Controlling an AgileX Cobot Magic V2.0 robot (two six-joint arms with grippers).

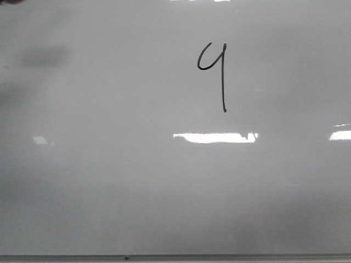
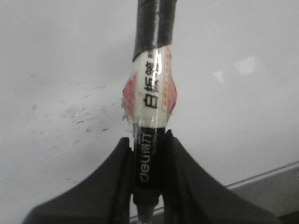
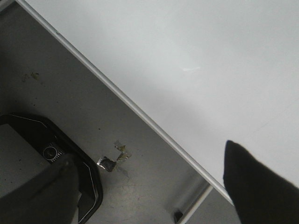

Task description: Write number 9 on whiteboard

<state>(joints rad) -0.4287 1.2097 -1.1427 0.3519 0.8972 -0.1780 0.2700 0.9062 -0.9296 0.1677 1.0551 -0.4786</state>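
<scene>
1. Nearest to me, on the left wrist camera, my left gripper (image 2: 148,186) is clamped around a marker (image 2: 150,116), both fingers (image 2: 112,182) pressing its black barrel. The marker's long axis runs straight out from the fingers over the whiteboard (image 2: 56,56); one end is wrapped in dark tape, and I can't tell which end carries the tip.
2. On the right wrist camera, my right gripper (image 3: 154,186) is spread wide with nothing between its fingers. It hangs over the board's frame edge (image 3: 117,91) and the grey surface beside it, near a black tray-like object (image 3: 84,177).
3. Farther out, in the front view, the 9 (image 1: 214,71) sits on the board, right of centre and in the upper half, above a glare patch (image 1: 215,137). Only a sliver of an arm's gripper end shows in this view, at the top left corner.
4. The 9's long axis is its tail, running nearly straight down toward the near frame; the loop sits at the top, left of the tail, and is open at its top.
5. I judge the digit essentially written. Only the left arm carries the marker, so any touch-up, such as closing the loop, would fall to it. How the 9 lies from the marker I cannot tell.
</scene>
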